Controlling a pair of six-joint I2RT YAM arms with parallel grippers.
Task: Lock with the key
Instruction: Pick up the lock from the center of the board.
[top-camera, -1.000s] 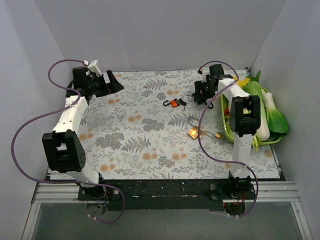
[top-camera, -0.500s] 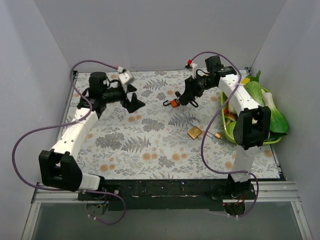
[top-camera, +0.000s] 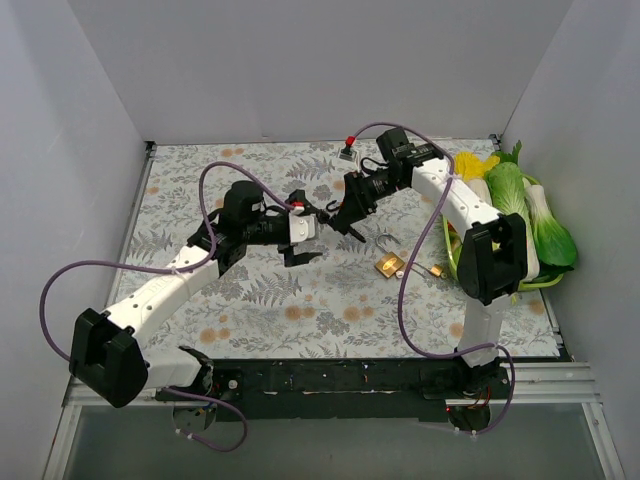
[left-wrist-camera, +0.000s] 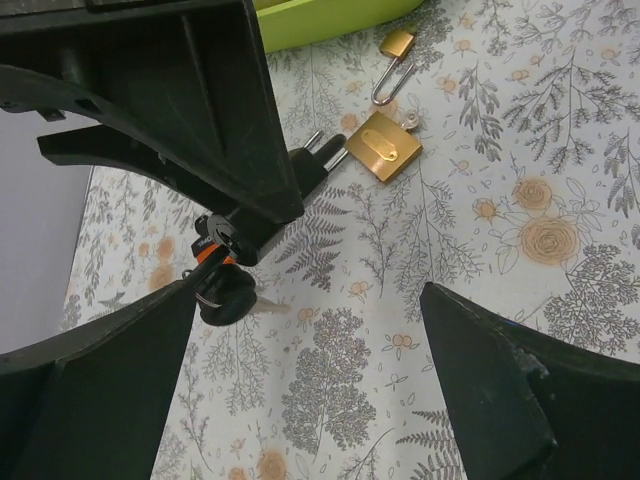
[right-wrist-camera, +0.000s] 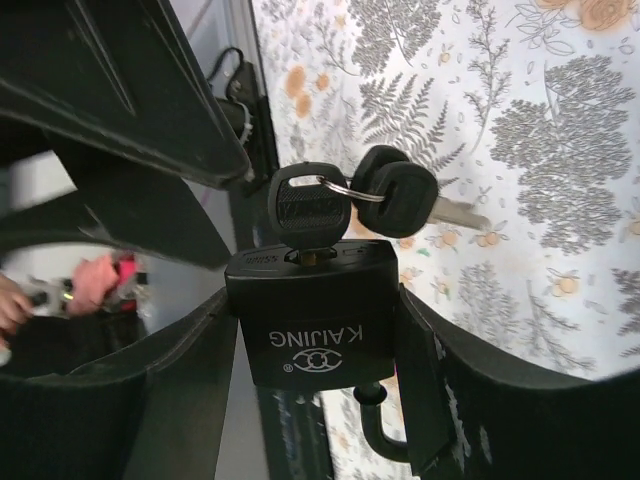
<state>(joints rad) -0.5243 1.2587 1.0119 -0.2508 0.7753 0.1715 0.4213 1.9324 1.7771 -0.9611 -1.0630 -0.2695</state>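
My right gripper (right-wrist-camera: 315, 345) is shut on a black padlock (right-wrist-camera: 315, 320) marked KAIJING and holds it above the mat. A black-headed key (right-wrist-camera: 305, 205) sits in its keyhole. A second key (right-wrist-camera: 400, 195) hangs from the same ring. Part of the shackle (right-wrist-camera: 375, 435) shows under the body. In the top view the right gripper (top-camera: 348, 212) is over the middle of the mat. My left gripper (top-camera: 308, 243) is open and empty just left of it. In the left wrist view the left gripper (left-wrist-camera: 320, 400) faces the hanging keys (left-wrist-camera: 225, 292).
A brass padlock (top-camera: 389, 266) and a small brass padlock (top-camera: 437, 270) lie on the flowered mat right of centre; both also show in the left wrist view (left-wrist-camera: 385, 147) (left-wrist-camera: 397, 45). A green tray (top-camera: 452, 258) with vegetables (top-camera: 520, 195) stands at the right edge.
My right gripper has lifted the padlock with its keys off the mat and carried it left toward the centre. My left arm has swung from the far left corner in to meet it.
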